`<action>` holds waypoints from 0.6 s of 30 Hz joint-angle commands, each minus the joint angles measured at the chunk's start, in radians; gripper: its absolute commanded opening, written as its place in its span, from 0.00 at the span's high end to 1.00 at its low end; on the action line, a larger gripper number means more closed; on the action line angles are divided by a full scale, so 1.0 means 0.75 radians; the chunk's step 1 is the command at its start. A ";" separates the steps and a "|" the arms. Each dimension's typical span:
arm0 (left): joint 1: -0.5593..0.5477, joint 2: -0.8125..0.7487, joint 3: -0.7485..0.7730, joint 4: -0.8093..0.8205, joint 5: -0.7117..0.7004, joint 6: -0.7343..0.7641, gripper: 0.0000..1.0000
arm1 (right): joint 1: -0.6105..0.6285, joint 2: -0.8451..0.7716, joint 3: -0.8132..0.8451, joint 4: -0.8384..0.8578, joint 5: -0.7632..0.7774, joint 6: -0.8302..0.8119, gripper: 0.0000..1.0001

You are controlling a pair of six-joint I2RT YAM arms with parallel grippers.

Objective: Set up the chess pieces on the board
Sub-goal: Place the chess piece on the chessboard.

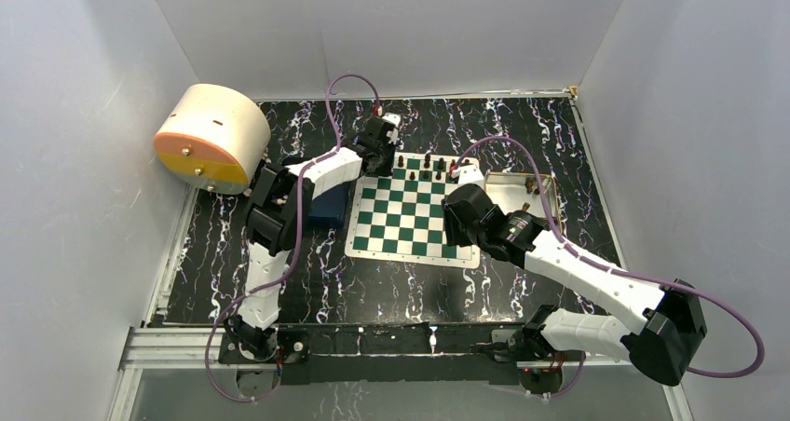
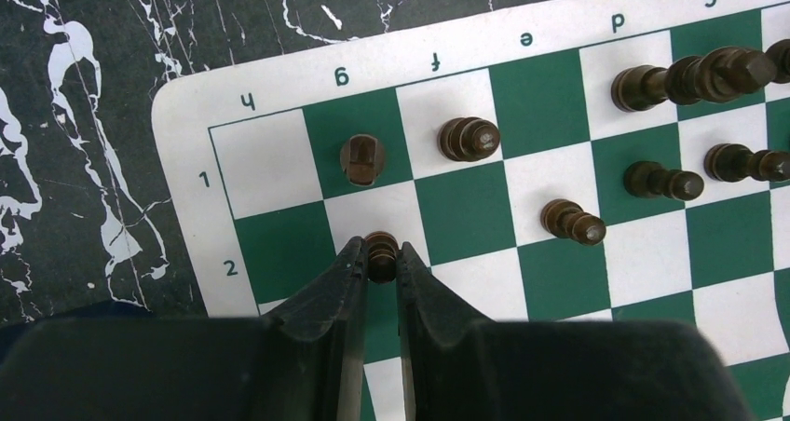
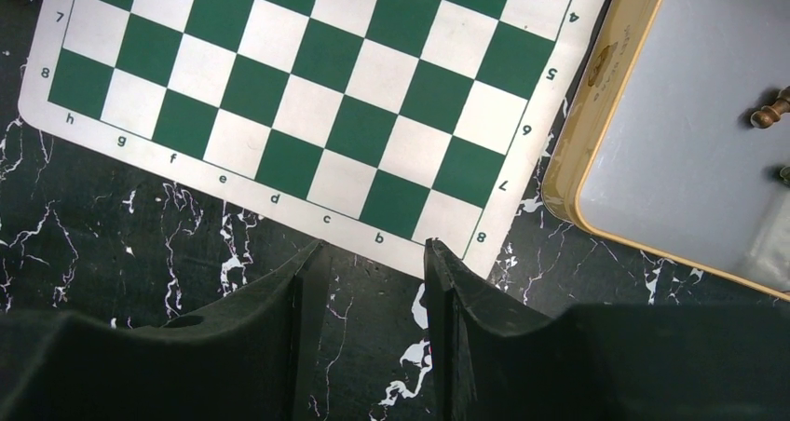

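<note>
The green and white board lies mid-table. Several dark chess pieces stand along its far rows. In the left wrist view my left gripper is shut on a small dark pawn over the white square g2, next to a piece on g1 and another on f1. More pieces stand to the right. My right gripper hangs open and empty above the dark table just off the board's near edge by the letters b and c.
A gold tin tray sits right of the board; in the right wrist view the tray's rim and a brown piece inside show. A round cream and orange container stands far left. Grey walls enclose the black marbled table.
</note>
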State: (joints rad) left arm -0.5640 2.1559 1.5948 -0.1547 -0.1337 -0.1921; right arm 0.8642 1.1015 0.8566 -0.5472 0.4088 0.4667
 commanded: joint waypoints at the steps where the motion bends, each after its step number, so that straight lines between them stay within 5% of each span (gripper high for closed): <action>1: 0.005 0.001 0.036 0.013 0.004 0.013 0.93 | -0.004 -0.017 0.061 0.012 0.042 -0.015 0.49; 18: 0.007 -0.112 0.091 -0.054 0.015 0.019 0.60 | -0.004 0.003 0.064 0.030 0.020 -0.001 0.48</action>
State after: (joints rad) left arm -0.5640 2.1643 1.6108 -0.1623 -0.1268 -0.1822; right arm 0.8642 1.1019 0.8566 -0.5510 0.4164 0.4648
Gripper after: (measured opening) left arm 0.375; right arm 0.517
